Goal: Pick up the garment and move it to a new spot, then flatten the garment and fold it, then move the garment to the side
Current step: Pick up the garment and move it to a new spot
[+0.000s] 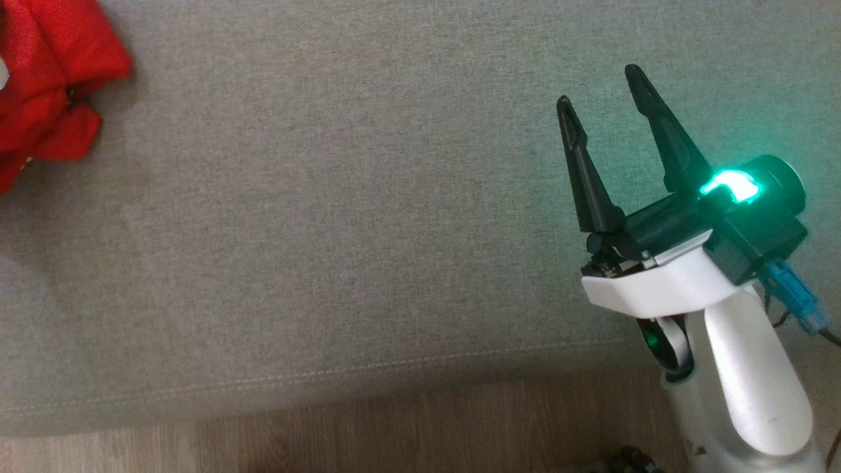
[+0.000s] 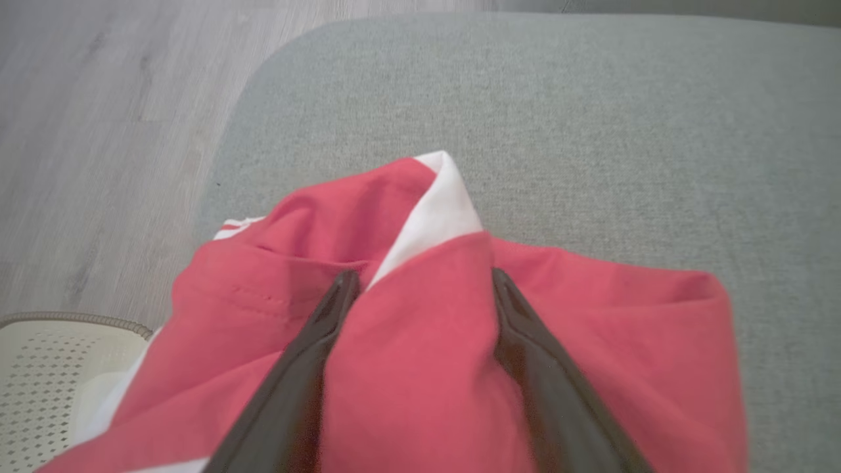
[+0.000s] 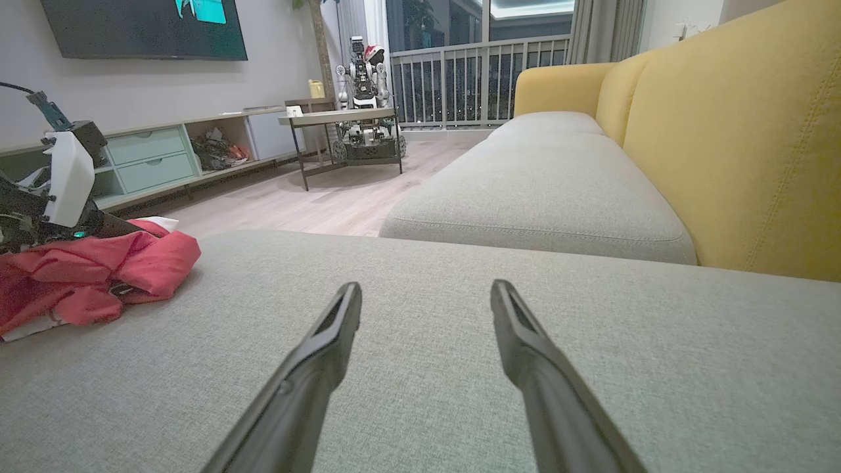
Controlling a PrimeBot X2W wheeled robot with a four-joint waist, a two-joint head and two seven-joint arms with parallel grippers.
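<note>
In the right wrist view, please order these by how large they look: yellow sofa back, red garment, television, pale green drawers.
1. yellow sofa back
2. red garment and television: nearly alike, and the top edge cuts the television, so unranked
3. pale green drawers

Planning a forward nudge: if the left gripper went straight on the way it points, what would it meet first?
The red garment: a fold lies between the left gripper's open fingers, its white band just ahead. Beyond it, probably the grey sofa cushion, though depth is unclear.
</note>
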